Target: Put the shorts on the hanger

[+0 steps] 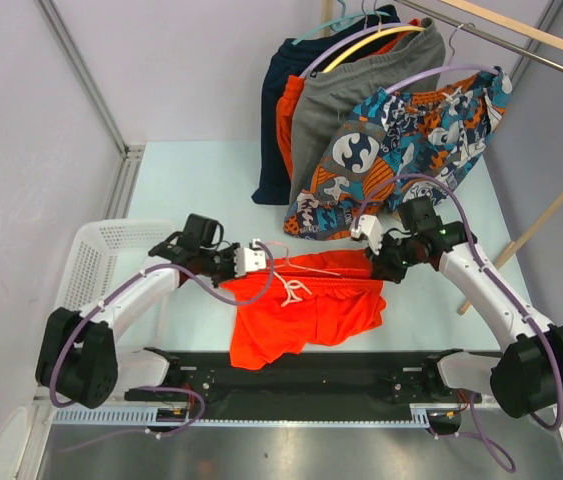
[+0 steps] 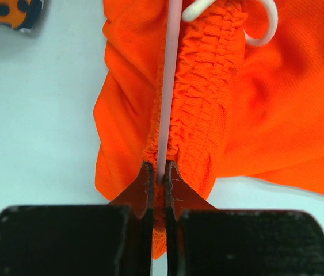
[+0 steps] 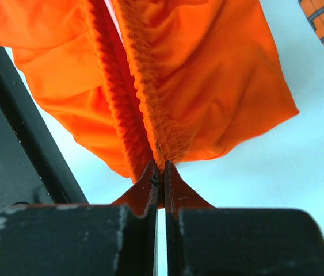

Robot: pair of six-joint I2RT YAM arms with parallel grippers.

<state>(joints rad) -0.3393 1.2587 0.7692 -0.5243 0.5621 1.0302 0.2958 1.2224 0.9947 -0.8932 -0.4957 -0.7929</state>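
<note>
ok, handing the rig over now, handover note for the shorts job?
Left gripper: shut on shorts waistband end, hanger bar running into the jaws.
Right gripper: shut on the other waistband end.
Done: waistband stretched between both, bar along it.
Left: cannot tell if shorts hang from the hanger yet; check, then release.
</note>
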